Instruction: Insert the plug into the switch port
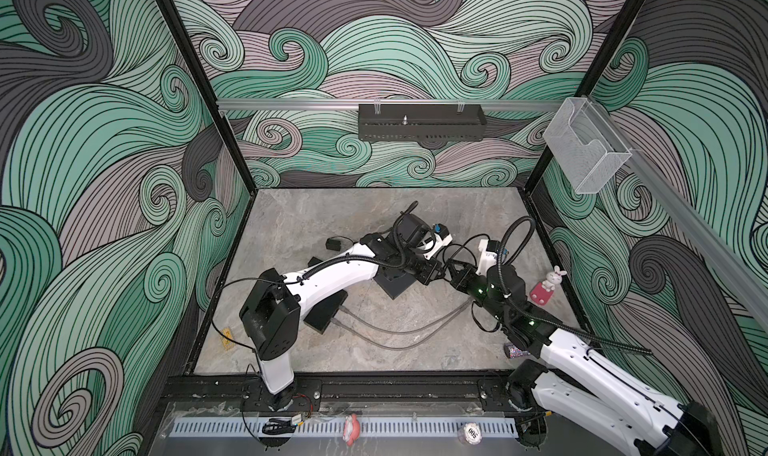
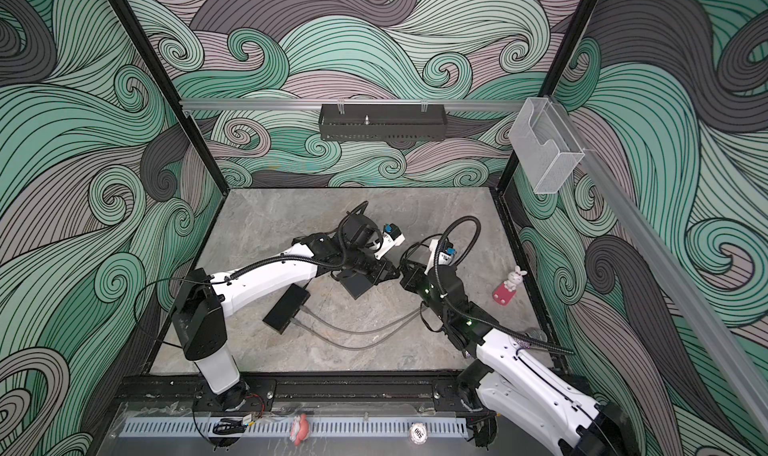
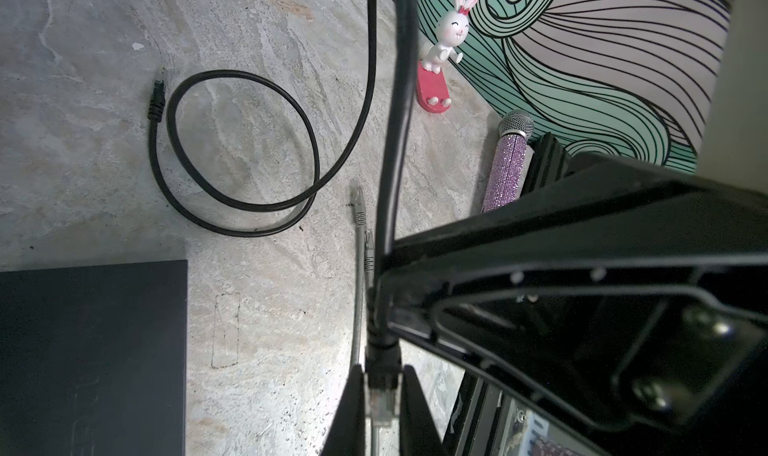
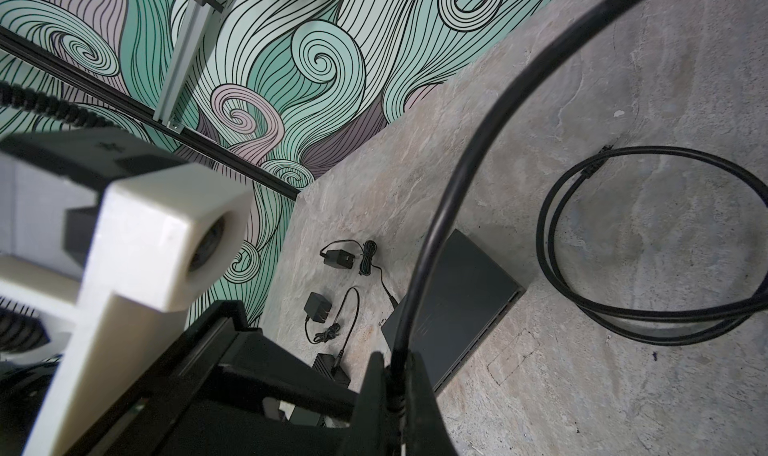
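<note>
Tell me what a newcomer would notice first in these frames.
The swirling green-and-grey wave wallpaper on every wall grabs the eye first. At the middle of the table the two grippers meet nose to nose: the left gripper pinches the plug, and the right gripper pinches the black cable. A white bunny figurine on a pink base stands near the table's right edge.

Noted switch (image 3: 91, 350) cut off by two picture edges in left wrist view. Unable to resolve its ports anywhere. Found plug (image 3: 381, 404) masked on both flanks by left end effector (image 3: 381, 368); indiscernible in both top views.
</note>
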{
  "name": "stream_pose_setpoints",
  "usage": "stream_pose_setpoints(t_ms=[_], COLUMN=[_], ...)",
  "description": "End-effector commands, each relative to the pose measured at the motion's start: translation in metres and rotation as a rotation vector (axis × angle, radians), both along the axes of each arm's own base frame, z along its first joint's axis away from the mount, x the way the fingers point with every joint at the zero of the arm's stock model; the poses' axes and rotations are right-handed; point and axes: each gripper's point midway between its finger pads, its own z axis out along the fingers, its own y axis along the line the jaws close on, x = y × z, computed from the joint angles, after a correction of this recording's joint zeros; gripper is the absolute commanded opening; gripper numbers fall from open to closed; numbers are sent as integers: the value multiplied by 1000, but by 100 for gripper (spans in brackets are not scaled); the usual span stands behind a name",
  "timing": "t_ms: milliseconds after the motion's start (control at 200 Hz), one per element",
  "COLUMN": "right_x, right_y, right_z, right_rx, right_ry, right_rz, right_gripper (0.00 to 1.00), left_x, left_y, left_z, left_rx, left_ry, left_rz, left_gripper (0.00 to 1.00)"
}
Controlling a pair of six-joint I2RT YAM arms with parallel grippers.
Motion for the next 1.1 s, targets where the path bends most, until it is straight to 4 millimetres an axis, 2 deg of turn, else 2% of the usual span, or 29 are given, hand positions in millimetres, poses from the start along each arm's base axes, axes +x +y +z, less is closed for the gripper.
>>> stream_pose_setpoints(t_ms=[0,125,160,195,315,465,640,766,896,1001,1091], right_x=[1,-2,-4,-8,-28,-57,-90,-108,-114,-121,-126], right_y=[0,0,2,5,5,-5,4,13,18,23,25], right_z=[11,9,10,10,9,11,16,16,21,23,18], right_rx=[23,-1,-21,-59,-225,-387,-470,-507,-544,-583,-615], right_ry=[-32,-44,-61,-75,-104,-125,-161,-191,-244,-315,-362], right_rz=[-10,10,36,78,217,361,590,738,816,894,951], right_gripper=[0,0,8,19,40,41,40,40,38,38,40], left_x=[6,8,10,13,23,25,14,-18,-44,-68,-83], left_y=[-5,-2,1,4,22,52,83,98,112,121,123], left_z=[9,10,10,12,17,15,12,2,-18,-26,-27], left_rx=[-8,-1,2,8,26,137,269,318,386,378,337], left_ry=[-11,-18,-23,-32,-80,-164,-253,-254,-277,-329,-374], left_rz=[-3,-8,-11,-12,-40,-150,-249,-451,-640,-810,-887], left_gripper=[9,8,5,2,0,0,0,0,0,0,0])
